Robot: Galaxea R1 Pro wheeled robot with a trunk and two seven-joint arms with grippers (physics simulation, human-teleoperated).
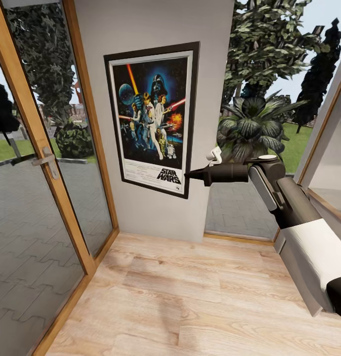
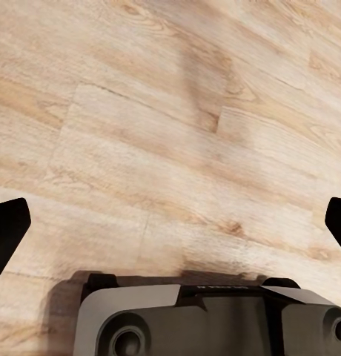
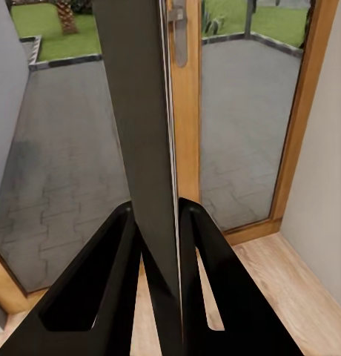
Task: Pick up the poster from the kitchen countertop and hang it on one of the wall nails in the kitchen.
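The black-framed Star Wars poster (image 1: 151,118) stands upright and flat against the white wall panel (image 1: 150,24). My right gripper (image 1: 189,174) is shut on the lower part of its right edge. In the right wrist view the poster (image 3: 141,111) appears edge-on as a dark slab clamped between the two black fingers (image 3: 104,282) of the right gripper (image 3: 157,211). My left gripper (image 2: 170,222) hangs open over the plank floor (image 2: 178,111), nothing between its fingertips. The wall nails are hidden or too small to make out. The kitchen countertop is out of view.
A glass door with a light-wood frame and metal handle (image 1: 47,160) runs along the left. A tall window right of the wall panel shows a leafy plant (image 1: 254,123) outside. Light-wood floor (image 1: 190,296) lies below the poster.
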